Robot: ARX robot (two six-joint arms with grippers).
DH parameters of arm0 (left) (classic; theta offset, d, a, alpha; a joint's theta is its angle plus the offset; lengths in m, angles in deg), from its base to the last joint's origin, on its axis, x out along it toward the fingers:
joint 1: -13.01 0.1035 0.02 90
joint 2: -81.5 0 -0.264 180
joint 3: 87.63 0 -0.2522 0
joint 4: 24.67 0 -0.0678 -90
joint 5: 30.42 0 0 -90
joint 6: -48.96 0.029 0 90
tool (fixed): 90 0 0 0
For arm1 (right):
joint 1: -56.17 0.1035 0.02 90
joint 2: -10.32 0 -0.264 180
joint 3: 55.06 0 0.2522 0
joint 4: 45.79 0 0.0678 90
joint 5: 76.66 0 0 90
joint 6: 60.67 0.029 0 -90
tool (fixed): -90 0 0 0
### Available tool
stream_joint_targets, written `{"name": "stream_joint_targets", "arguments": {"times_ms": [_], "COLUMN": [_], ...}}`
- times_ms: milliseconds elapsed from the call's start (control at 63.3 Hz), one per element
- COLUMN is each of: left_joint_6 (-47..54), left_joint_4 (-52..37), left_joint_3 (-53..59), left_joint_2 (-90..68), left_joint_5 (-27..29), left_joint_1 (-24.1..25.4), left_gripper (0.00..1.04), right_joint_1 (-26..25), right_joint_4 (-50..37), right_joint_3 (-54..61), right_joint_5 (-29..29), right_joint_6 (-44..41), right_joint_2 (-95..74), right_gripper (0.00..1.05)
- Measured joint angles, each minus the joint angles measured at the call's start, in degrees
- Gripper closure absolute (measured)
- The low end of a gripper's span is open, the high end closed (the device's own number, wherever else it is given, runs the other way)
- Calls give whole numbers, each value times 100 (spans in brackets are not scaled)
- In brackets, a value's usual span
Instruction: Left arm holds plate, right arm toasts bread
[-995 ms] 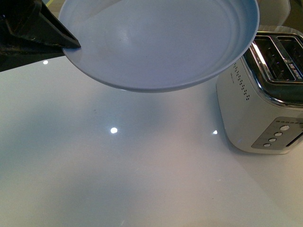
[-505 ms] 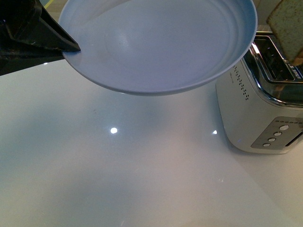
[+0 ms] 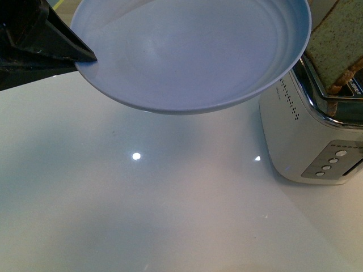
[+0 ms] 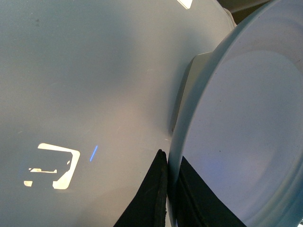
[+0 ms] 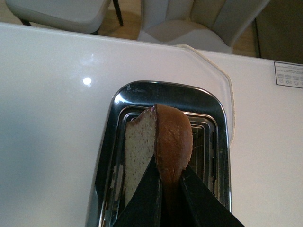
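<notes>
Nearest us, the plate [image 3: 193, 51] hung tilted above the bench [image 3: 142, 215]. Its rim on the side toward the bench's left edge sat between the fingers of the left tool [image 4: 169, 165]. Further off, by the bench's right edge, stood the toaster [image 3: 300, 141]. The bread [image 3: 334, 48] was upright over its slots, crust uppermost, with the right tool [image 5: 169, 165] astride that crust. Its lower edge had reached the mouth of a slot; we could not tell whether it had entered.

Half a second before, the bread had been higher and closer to the right edge, clear of the slots. A second before, it had not shown in the front view at all. The plate and the left tool had scarcely shifted.

The left tool was clenched on the plate's rim, one finger on each face and no gap beyond the rim's thickness. The right tool was parted only by the slice's thickness and gripped the bread from above, touching nothing else.
</notes>
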Motion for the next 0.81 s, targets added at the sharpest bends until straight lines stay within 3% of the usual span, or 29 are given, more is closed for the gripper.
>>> {"name": "stream_joint_targets", "arguments": {"times_ms": [805], "left_joint_6": [0], "left_joint_4": [-57], "left_joint_3": [59], "left_joint_2": [0], "left_joint_5": [-44], "left_joint_1": [31], "left_gripper": [102], "right_joint_1": [-264], "right_joint_4": [37], "right_joint_3": [103], "right_joint_5": [-361], "right_joint_6": [48], "right_joint_2": [-212], "right_gripper": [102]}}
